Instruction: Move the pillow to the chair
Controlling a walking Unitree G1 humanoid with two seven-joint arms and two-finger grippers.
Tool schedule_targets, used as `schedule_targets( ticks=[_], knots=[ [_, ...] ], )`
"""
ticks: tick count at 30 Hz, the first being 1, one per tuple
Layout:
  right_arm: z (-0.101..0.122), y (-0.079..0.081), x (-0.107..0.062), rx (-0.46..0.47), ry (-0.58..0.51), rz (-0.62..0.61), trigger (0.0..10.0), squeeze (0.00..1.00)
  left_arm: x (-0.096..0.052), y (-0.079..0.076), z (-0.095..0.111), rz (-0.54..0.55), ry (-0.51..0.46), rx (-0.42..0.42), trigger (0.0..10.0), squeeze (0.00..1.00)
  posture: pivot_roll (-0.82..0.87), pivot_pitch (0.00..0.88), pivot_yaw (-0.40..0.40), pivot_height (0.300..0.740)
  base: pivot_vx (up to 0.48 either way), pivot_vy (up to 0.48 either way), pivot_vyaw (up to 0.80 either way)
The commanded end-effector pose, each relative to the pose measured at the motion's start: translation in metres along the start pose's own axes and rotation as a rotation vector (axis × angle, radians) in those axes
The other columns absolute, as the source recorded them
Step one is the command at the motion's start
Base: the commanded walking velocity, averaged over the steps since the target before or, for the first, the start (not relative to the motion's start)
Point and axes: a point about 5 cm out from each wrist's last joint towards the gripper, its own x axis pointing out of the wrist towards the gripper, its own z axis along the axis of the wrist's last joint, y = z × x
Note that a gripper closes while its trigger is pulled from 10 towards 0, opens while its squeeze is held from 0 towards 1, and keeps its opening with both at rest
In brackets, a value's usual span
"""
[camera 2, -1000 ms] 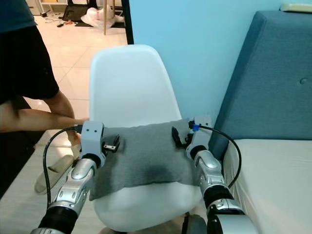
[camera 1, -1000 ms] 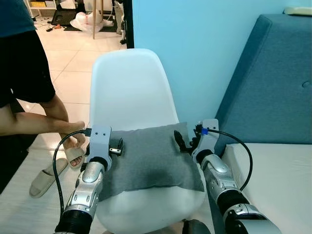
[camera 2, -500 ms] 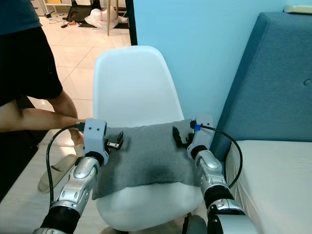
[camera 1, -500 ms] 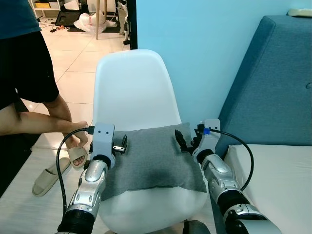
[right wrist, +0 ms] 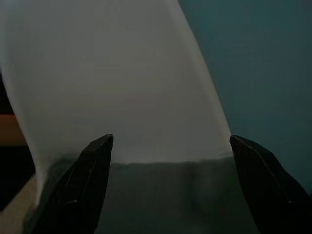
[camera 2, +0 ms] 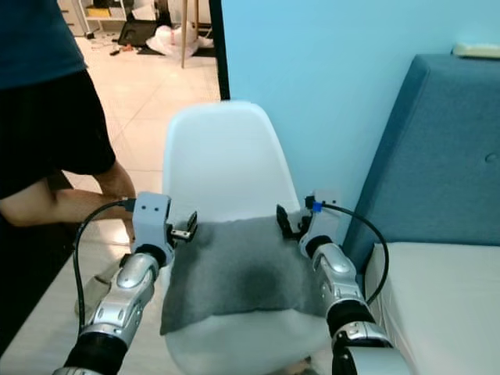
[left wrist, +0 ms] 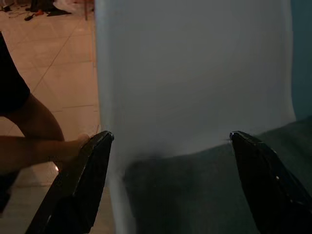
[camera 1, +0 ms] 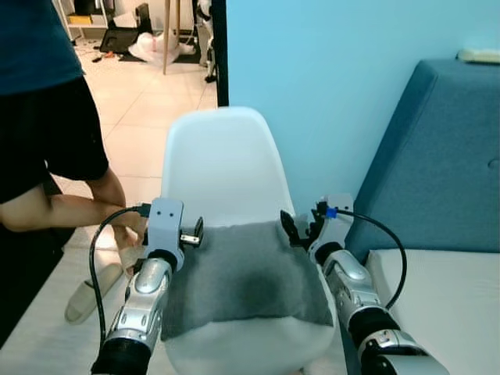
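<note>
The grey pillow (camera 1: 246, 277) lies flat on the seat of the white chair (camera 1: 223, 168), its near edge stopping a little short of the seat's front. My left gripper (camera 1: 191, 233) hovers open at the pillow's back left corner. My right gripper (camera 1: 293, 229) stands open at the back right corner. In the left wrist view the black fingers (left wrist: 80, 185) are spread wide, with the chair back (left wrist: 195, 73) and the pillow (left wrist: 204, 195) ahead and nothing held. The right wrist view shows the same: spread fingers (right wrist: 265, 180), chair back (right wrist: 112, 83), pillow (right wrist: 161, 195).
A person (camera 1: 47, 117) in dark shorts stands close on the left, with a beige slipper (camera 1: 86, 293) on the tiled floor. A blue padded headboard (camera 1: 437, 172) and white mattress (camera 1: 449, 312) lie right of the chair. A light blue wall (camera 1: 328, 78) is behind it.
The whole picture has shifted, so the camera has moved; the chair now sits lower in view. Both grippers stay open at the pillow's back corners. The person has shifted slightly.
</note>
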Motion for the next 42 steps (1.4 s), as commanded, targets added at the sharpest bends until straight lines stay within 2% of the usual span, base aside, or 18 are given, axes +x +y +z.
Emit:
schedule_targets(
  ticks=[1, 7, 22, 24, 26, 27, 28, 29, 30, 31, 32, 33, 37, 42],
  knots=[
    [0.0, 0.0, -0.001, 0.02, -0.013, -0.003, 10.0, 0.0, -0.002, 0.0, -0.004, -0.01, 0.007, 0.02, 10.0, 0.0, 0.02, 0.03, -0.016, 0.717, 0.0, 0.0, 0.0],
    [-0.001, 0.001, -0.002, 0.024, -0.013, -0.004, 10.0, 0.0, -0.003, 0.001, -0.004, -0.008, 0.001, 0.039, 10.0, 0.0, 0.02, 0.024, -0.016, 0.74, 0.0, 0.0, 0.0],
    [-0.018, 0.001, -0.01, 0.038, 0.031, -0.035, 10.0, 0.0, -0.006, 0.005, -0.009, 0.025, 0.019, 0.045, 10.0, 0.0, 0.02, 0.029, -0.014, 0.74, 0.0, 0.0, 0.0],
    [-0.026, 0.0, -0.013, 0.044, 0.071, -0.055, 10.0, 0.0, -0.007, 0.009, -0.019, 0.065, 0.075, -0.011, 10.0, 0.0, 0.02, 0.032, -0.015, 0.74, 0.0, 0.0, 0.0],
    [-0.042, 0.0, -0.019, 0.029, 0.161, -0.064, 10.0, 0.0, -0.011, 0.017, -0.034, 0.129, 0.142, -0.059, 10.0, 0.0, 0.01, 0.032, -0.014, 0.74, 0.0, 0.0, 0.0],
    [-0.048, -0.001, -0.022, 0.004, 0.191, -0.068, 10.0, 0.0, -0.014, 0.021, -0.043, 0.144, 0.181, -0.058, 10.0, 0.0, 0.02, 0.033, -0.015, 0.74, 0.0, 0.0, 0.0],
    [-0.048, -0.001, -0.022, 0.004, 0.191, -0.068, 10.0, 0.0, -0.014, 0.021, -0.043, 0.144, 0.181, -0.058, 10.0, 0.0, 0.02, 0.033, -0.015, 0.74, 0.0, 0.0, 0.0],
    [-0.052, -0.001, -0.024, -0.014, 0.206, -0.071, 10.0, 0.0, -0.016, 0.023, -0.048, 0.15, 0.204, -0.051, 10.0, 0.0, 0.02, 0.034, -0.017, 0.74, 0.0, 0.0, 0.0],
    [-0.056, -0.001, -0.028, -0.014, 0.222, -0.07, 10.0, 0.0, -0.022, 0.026, -0.06, 0.138, 0.24, 0.01, 10.0, 0.0, 0.02, 0.032, -0.017, 0.74, 0.0, 0.0, 0.0],
    [-0.056, -0.001, -0.028, -0.014, 0.222, -0.07, 10.0, 0.0, -0.022, 0.026, -0.06, 0.138, 0.24, 0.01, 10.0, 0.0, 0.02, 0.032, -0.017, 0.74, 0.0, 0.0, 0.0],
    [-0.062, 0.0, -0.031, -0.026, 0.253, -0.063, 10.0, 0.0, -0.027, 0.029, -0.071, 0.128, 0.29, 0.057, 10.0, 0.0, 0.01, 0.035, -0.017, 0.74, 0.0, 0.0, 0.0],
    [-0.065, 0.0, -0.032, -0.031, 0.267, -0.061, 10.0, 0.0, -0.029, 0.03, -0.075, 0.121, 0.314, 0.056, 10.0, 0.0, 0.01, 0.035, -0.018, 0.74, 0.0, 0.0, 0.0],
    [-0.068, 0.001, -0.034, -0.03, 0.279, -0.062, 10.0, 0.0, -0.03, 0.029, -0.079, 0.104, 0.336, 0.038, 10.0, 0.0, 0.01, 0.032, -0.019, 0.74, 0.0, 0.0, 0.0],
    [-0.075, 0.002, -0.038, -0.029, 0.301, -0.076, 10.0, 0.0, -0.031, 0.028, -0.082, 0.159, 0.341, -0.086, 10.0, 0.0, 0.01, 0.031, -0.022, 0.74, 0.0, 0.0, 0.0]
  ],
)
